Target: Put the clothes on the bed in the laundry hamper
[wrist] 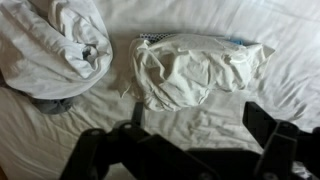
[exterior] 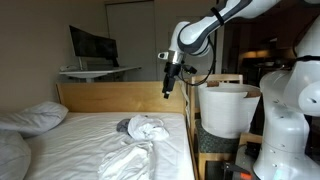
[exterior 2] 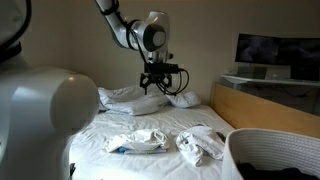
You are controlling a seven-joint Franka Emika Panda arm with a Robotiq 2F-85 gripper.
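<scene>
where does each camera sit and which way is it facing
exterior view: beside the white-sheeted bed, facing across it to the light wood board; shows the arm, open claw and white rounded robot body.
exterior view: next to the robot body, looking along the bed toward the plump white pillows; arm and claw overhead.
wrist view: looks down on the crumpled white fabric garments; dark claw fingers at the bottom.
shared: both exterior views show claw, garments and round white woven laundry hamper.

A bedroom: a bed point(exterior: 85, 135) with pillows point(exterior: 35, 117) and wooden headboard point(exterior: 120, 97), a monitor point(exterior: 92, 45) on a table point(exterior: 98, 71) behind it, a hamper point(exterior: 225, 110) beside it.
</scene>
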